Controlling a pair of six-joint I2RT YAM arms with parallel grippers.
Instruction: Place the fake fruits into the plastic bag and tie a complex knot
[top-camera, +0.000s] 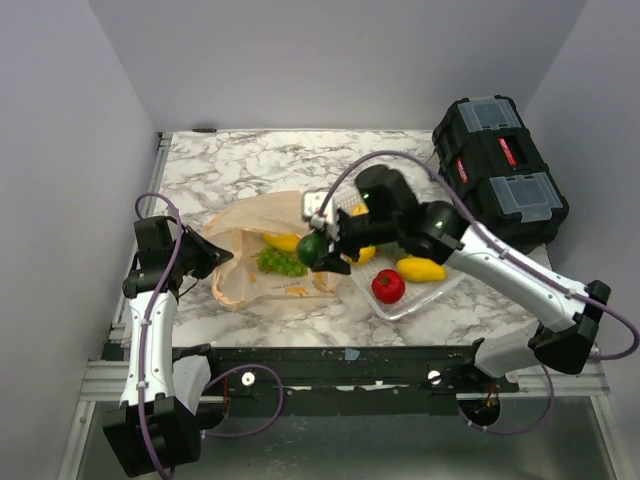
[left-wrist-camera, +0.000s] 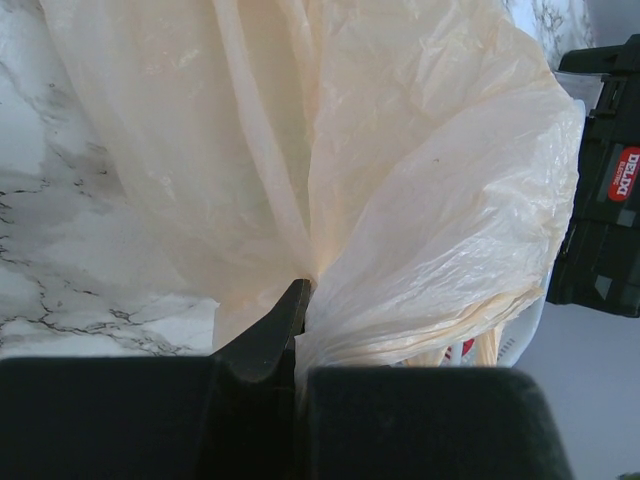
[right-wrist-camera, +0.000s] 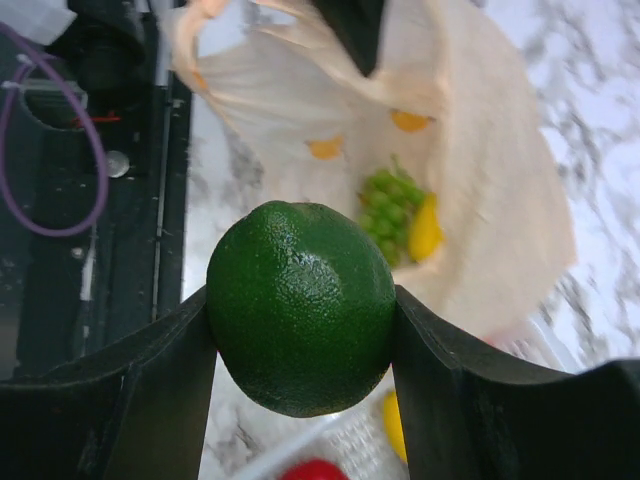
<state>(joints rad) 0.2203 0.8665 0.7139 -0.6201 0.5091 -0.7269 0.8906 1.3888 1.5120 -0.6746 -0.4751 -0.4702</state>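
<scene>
Gripping dimpled round lime (right-wrist-camera: 300, 305), crinkly translucent bag (left-wrist-camera: 430, 200)

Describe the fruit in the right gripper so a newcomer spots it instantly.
On the marble table, look between the peach plastic bag and the white basket. There the right gripper clamps a lime: round, dark green and glossy. The grapes in the bag are paler and clustered; the basket holds a red fruit and a yellow fruit.
</scene>
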